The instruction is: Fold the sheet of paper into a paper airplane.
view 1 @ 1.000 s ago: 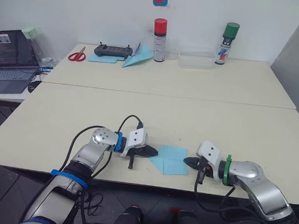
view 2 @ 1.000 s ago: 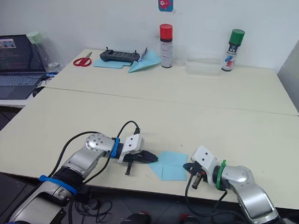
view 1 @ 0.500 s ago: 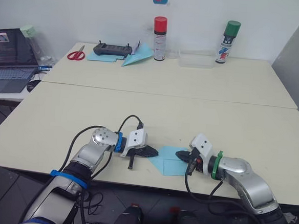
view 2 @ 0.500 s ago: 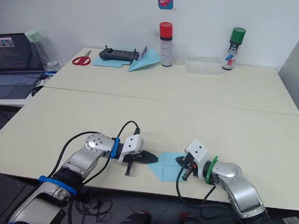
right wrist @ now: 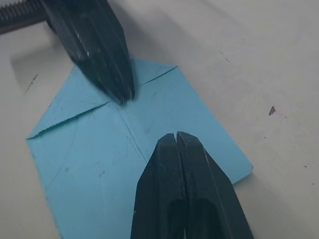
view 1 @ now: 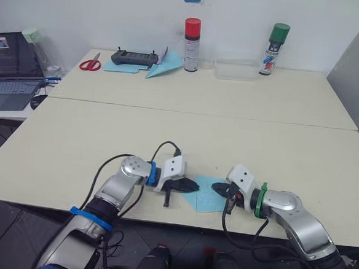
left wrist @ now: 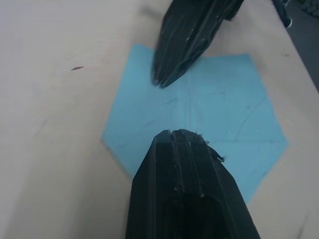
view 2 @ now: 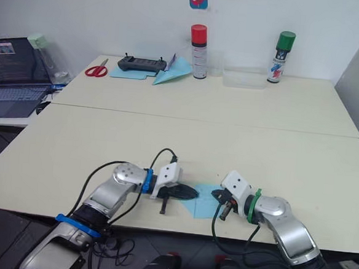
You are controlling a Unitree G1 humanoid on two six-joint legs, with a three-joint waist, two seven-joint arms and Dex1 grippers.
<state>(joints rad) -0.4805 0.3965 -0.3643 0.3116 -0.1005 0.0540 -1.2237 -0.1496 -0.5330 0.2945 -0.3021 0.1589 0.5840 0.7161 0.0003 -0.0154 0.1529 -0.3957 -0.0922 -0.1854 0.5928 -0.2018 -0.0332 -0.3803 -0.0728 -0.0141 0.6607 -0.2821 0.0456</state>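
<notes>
The sheet of paper [left wrist: 199, 114] is now pinned by the closed, empty right gripper, the closed left gripper [view 1: 191, 185] having been brought in beside it, so creasing is enabled.

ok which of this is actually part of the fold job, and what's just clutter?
In the job: sheet of paper, left gripper and right gripper, both shut over it.

Clutter: scissors, remote controller, finished paper airplane, two spray cans, clear tray, laptop.

no legible text or labels
</notes>
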